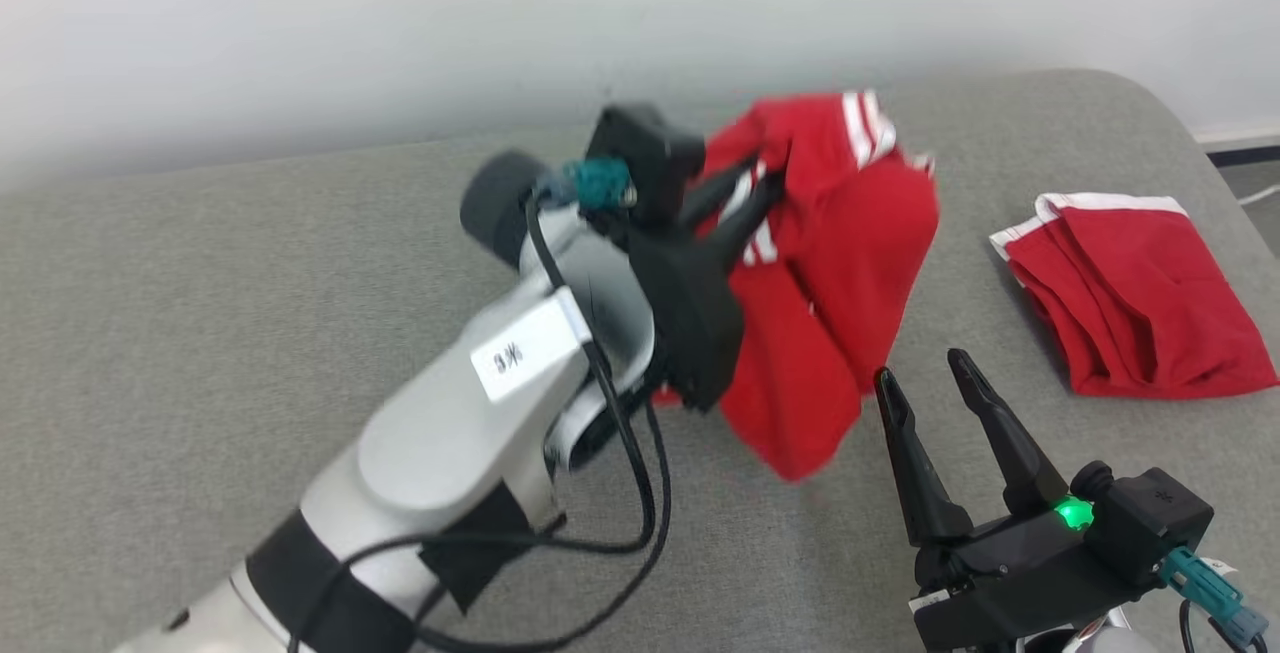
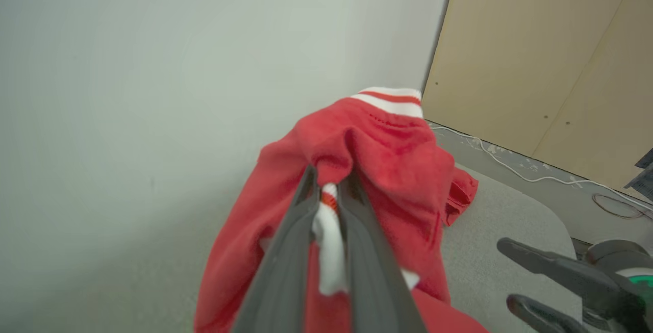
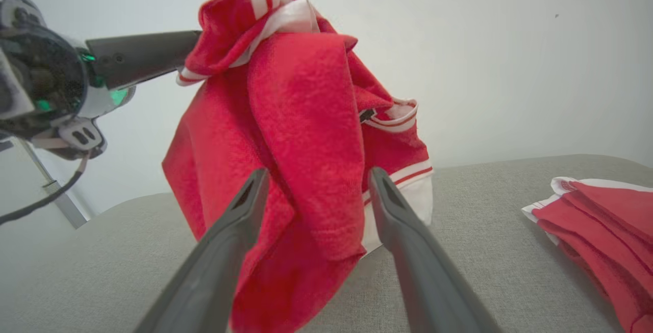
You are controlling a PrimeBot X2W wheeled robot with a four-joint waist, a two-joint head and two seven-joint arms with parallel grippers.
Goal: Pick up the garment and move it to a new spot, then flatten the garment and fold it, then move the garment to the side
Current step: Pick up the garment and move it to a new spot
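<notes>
Garment (image 1: 830, 263) hangs over the grey cushion (image 1: 200, 333), pinched at its white striped hem by the left gripper (image 1: 762, 183), I'd guess so it drops loose before getting set down somewhere new. Right gripper (image 1: 922, 365) sits just beside it, fingers spread, holding nothing. It's too bunched to tell front from back, and I can't tell if the bottom touches the cushion. A folded red one (image 1: 1140, 303) lies well off to the right.

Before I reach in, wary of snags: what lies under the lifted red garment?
Grey cushion shows below it; the patch behind the hanging folds of the garment is hidden.
</notes>
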